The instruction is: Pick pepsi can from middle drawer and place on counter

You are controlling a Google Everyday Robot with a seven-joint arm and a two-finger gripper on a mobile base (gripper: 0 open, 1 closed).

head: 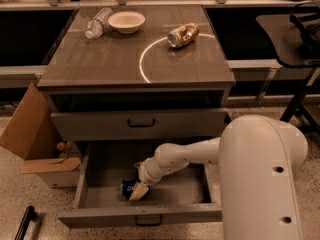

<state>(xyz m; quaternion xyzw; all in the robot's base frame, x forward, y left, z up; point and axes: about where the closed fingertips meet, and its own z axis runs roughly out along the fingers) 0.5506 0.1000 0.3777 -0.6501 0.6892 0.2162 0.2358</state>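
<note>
You are seeing the gripper (pixel 139 190) sitting low in the middle drawer (pixel 105 174), where it is covering the right part of the pepsi can (pixel 127 186), so only a blue end is showing. The robot's white body (pixel 260 179) is blocking the drawer's right front corner, and the picture's right edge is cutting off the chair (pixel 295 39).
</note>
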